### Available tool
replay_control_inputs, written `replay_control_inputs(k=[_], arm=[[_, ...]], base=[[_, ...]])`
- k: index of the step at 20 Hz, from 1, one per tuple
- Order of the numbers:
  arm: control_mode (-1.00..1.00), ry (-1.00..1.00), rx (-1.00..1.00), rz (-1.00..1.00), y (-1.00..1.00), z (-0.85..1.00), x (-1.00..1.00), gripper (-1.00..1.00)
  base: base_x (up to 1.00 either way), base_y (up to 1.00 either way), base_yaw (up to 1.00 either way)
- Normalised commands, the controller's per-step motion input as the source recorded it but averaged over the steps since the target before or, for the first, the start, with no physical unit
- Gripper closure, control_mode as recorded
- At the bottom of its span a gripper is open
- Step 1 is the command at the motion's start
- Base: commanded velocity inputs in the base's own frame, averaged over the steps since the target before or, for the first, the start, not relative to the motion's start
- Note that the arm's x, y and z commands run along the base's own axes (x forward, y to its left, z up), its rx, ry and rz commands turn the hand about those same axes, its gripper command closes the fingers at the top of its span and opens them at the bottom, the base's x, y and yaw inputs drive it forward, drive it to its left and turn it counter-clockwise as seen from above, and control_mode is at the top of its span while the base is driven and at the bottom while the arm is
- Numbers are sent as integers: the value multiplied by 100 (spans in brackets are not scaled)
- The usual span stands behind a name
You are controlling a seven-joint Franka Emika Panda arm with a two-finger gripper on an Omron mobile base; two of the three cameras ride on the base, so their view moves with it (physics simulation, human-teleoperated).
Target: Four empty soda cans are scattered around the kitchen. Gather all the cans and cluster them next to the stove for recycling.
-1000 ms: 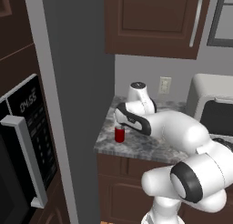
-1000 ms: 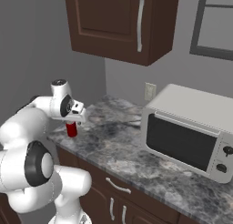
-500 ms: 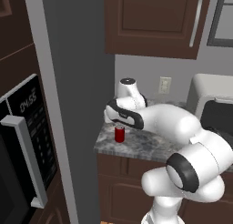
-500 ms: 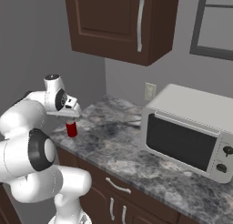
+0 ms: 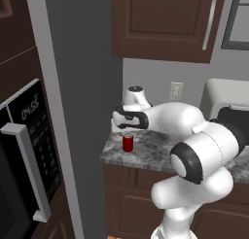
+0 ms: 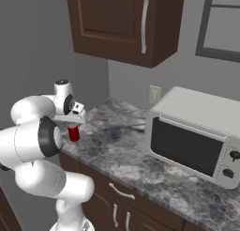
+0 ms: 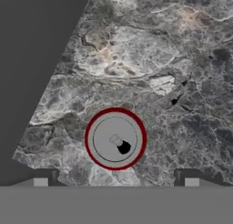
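Poised directly above the small red cylindrical soda can with a silvery top (image 7: pixel 115 139), the robot's two-finger gripper (image 7: pixel 115 181) has its light grey finger tips spread wide, one to each side of the can's rim and well clear of it, holding nothing. In the left base view the gripper (image 5: pixel 128 131) sits just over the can (image 5: pixel 128 143), and in the right base view the gripper (image 6: pixel 74 123) hangs just over the same can (image 6: pixel 73 133).

The can stands upright on the grey mottled stone counter (image 6: pixel 123 151), close to the counter's left end, where the tall dark grey panel (image 5: pixel 82 111) rises beside it. A white boxy microwave (image 6: pixel 198 136) sits farther right on the same counter, well apart from the can.

The main risk lies in the descent. In the hand view the can sits at the midpoint between the tips, but with a sideways drift one finger could land on the rim instead of sliding past it and tip the light, empty can. Should it topple, it could roll off the near edge or left end of the counter, both of which are close. A closing squeeze that meets the can off-centre could also push it sideways towards that edge. The white arm (image 5: pixel 194 136) works near the tall panel, so a wide swing when lifting could brush it.
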Motion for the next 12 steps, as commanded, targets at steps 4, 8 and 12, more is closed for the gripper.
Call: replay_control_inputs(k=[4,8,12], arm=[[-100,14,3,0,8,0,0,-100],[-100,10,0,0,4,-15,11,-100],[-100,2,-4,0,0,-30,40,-100]], base=[[0,0,0],[0,0,0],[0,0,0]])
